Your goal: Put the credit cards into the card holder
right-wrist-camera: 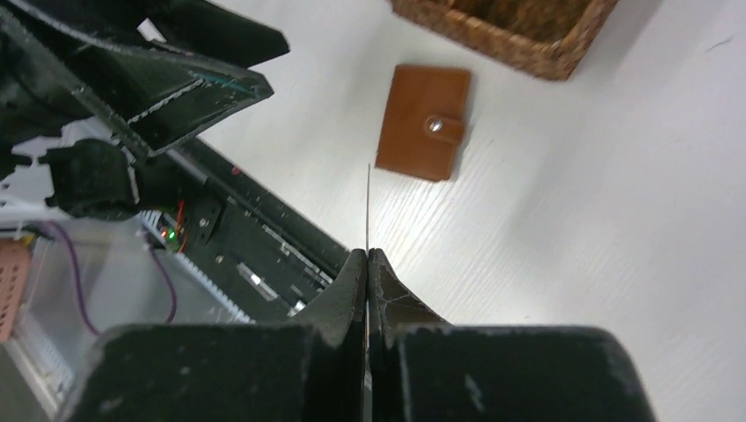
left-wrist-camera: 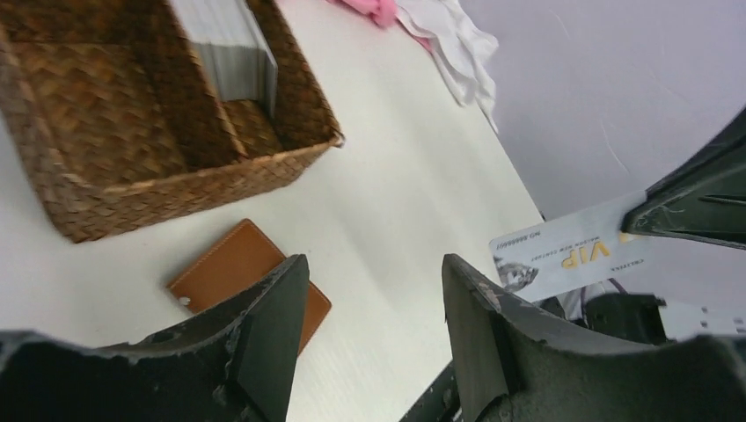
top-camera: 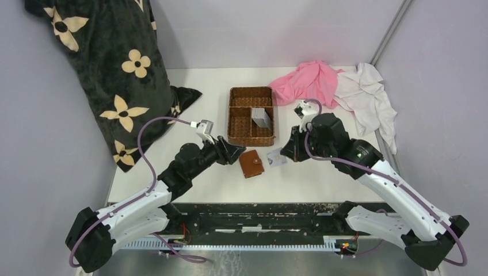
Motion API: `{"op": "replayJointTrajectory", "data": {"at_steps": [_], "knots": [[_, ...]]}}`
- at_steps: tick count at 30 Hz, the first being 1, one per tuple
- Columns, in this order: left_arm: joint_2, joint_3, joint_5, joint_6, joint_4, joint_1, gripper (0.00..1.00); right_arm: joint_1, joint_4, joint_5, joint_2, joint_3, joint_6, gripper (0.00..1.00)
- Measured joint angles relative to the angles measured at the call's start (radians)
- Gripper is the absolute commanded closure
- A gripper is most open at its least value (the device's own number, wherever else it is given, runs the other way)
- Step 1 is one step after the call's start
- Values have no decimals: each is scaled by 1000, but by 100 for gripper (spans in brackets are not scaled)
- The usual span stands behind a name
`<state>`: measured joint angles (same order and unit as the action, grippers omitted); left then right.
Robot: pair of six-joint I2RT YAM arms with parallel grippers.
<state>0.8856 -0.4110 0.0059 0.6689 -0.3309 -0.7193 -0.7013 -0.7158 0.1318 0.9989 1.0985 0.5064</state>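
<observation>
White tabletop (top-camera: 322, 172) under pale walls carries one brown woven wicker basket (top-camera: 251, 89), and a stack of grey cards (top-camera: 262, 118) (their number unclear) stands in one right-hand compartment. One small brown leather wallet (top-camera: 251, 163) lies snapped shut just before the basket, between two grippers. Clenched on a single silver card (top-camera: 277, 157) is the right gripper (top-camera: 288, 150); the left gripper (top-camera: 236, 154) gapes, holding nothing.
</observation>
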Motion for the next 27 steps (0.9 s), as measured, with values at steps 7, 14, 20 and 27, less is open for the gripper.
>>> {"op": "replayJointTrajectory", "data": {"at_steps": [7, 14, 20, 27], "knots": [[-7, 51, 220, -42, -61, 0, 34, -26, 27, 147, -62, -98, 47, 99], [76, 58, 410, -42, -194, 0, 34, -30, 56, 240, -38, -106, 58, 99], [169, 60, 539, -37, -304, 0, 34, -30, 75, 308, -22, -114, 66, 99], [233, 68, 633, 1, -415, 0, 34, -30, 100, 355, 15, -133, 73, 99]]}}
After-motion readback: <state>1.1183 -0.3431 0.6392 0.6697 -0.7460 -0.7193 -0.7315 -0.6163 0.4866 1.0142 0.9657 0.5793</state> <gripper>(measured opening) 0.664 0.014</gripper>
